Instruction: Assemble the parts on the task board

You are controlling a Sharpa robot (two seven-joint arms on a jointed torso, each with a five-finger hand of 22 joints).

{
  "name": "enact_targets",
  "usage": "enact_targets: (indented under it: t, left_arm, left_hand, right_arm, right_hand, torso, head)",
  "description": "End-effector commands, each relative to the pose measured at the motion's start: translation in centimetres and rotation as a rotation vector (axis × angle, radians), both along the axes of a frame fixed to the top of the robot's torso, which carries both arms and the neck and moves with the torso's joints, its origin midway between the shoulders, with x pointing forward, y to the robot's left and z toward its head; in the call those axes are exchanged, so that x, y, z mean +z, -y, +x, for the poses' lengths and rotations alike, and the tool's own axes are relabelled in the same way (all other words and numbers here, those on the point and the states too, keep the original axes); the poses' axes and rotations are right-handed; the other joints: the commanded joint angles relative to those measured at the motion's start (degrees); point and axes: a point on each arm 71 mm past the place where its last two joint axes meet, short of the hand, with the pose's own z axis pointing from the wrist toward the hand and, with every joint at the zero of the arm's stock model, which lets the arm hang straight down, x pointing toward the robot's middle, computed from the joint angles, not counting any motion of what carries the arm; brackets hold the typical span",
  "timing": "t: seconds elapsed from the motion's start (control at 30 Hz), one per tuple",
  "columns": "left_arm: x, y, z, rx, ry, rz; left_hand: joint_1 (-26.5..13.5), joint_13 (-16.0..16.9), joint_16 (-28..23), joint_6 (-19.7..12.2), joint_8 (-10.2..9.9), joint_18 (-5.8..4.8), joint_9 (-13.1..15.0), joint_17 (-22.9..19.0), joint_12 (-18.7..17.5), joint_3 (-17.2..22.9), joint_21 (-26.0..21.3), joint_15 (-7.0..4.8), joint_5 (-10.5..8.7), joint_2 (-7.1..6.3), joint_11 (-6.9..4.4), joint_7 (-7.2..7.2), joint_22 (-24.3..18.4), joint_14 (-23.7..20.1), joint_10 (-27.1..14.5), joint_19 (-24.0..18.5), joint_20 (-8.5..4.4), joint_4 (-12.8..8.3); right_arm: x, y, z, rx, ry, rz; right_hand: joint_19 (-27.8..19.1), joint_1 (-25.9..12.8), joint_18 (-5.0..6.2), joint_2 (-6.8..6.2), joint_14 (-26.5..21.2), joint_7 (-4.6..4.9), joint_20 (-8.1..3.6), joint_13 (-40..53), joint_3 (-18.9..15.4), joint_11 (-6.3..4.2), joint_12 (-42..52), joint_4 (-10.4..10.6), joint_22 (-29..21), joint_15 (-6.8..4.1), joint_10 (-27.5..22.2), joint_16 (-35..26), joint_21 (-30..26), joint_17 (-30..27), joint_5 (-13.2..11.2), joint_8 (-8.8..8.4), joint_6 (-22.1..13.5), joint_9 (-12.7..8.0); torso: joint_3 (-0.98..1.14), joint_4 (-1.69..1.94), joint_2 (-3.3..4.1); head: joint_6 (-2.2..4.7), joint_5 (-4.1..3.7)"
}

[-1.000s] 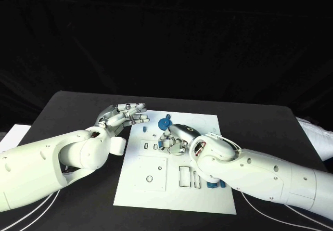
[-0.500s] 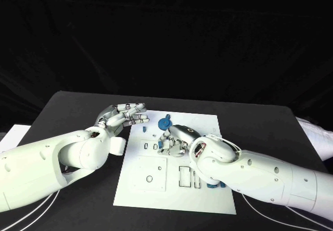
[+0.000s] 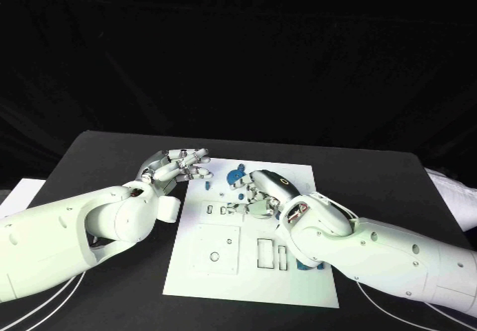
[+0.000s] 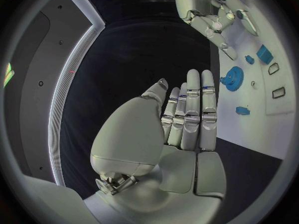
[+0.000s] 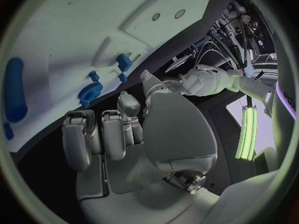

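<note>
On the task board [image 3: 199, 269], near its far edge, lies the blue gear [image 3: 236, 177], likely light, rigid and slick; pinch its rim. Right hand [image 3: 260, 196] hovers beside it, fingers curled, empty. Left hand [image 3: 179, 165] holds nothing, fingers extended.

The task board [image 3: 224, 265] is a white rectangular plate lying flat on the black table, in the lower middle of the head view, its long side running away from the camera. Slots and outlined cutouts (rectangles, an oval, small holes) mark its face. A blue gear [image 3: 236, 178] sits near the board's upper edge, with a small blue block [image 3: 206, 184] to its left. More blue parts [image 3: 301, 264] lie near the right edge, lower down, partly hidden. In the left wrist view, the gear [image 4: 234, 77] and the block [image 4: 242, 111] both rest on the white surface.
</note>
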Motion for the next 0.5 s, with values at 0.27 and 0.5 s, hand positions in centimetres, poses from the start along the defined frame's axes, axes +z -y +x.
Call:
enact_targets:
  t: [0.27, 0.5]
  left_arm:
    - [-1.2, -0.1, -0.2, -0.11, -0.095, 0.228]
    - [-2.7, -0.6, -0.4, -0.236, -0.29, 0.622]
  left_hand:
    - [-2.2, 6.3, 43.4, 1.1, 1.1, 0.42, 0.3, 37.2, 7.5, 0.4, 12.7, -3.38, -0.58, -2.44, -4.02, -1.9, 8.3, 8.2, 8.9, 8.8, -4.13, 0.6]
    - [-8.4, 22.0, 70.0, 2.2, 6.9, -4.61, 2.5, 63.6, 26.2, -2.6, 50.1, -4.67, -0.35, 0.11, -4.93, -3.76, 48.9, 10.8, 4.6, 14.6, -5.91, 5.8]
  right_arm:
    - [4.7, 3.6, -1.7, 0.154, 0.053, 0.11]
    - [7.1, 8.2, 0.0, 0.049, 0.02, 0.184]
  right_hand:
    - [2.7, 1.1, 0.1, -0.15, 4.1, 0.1, 0.61, -0.4, -0.8, 0.13, -0.5, 0.1, 9.2, 0.33, -0.4, 0.2, -0.2, 5.9, -0.3, 0.2, -0.5, 0.1]
    - [2.4, 2.0, 0.22, 1.0, 3.8, -0.13, 0.53, -0.7, -0.8, -0.06, -0.6, 0.3, 8.7, 0.19, -0.4, -0.4, -0.5, 4.8, 0.1, 0.65, 0.5, 0.3]
  torso:
    - [0.66, -0.45, -0.81]
    - [1.64, -1.7, -1.89]
  head:
    - [0.0, 0.71]
    - [-0.24, 1.76]
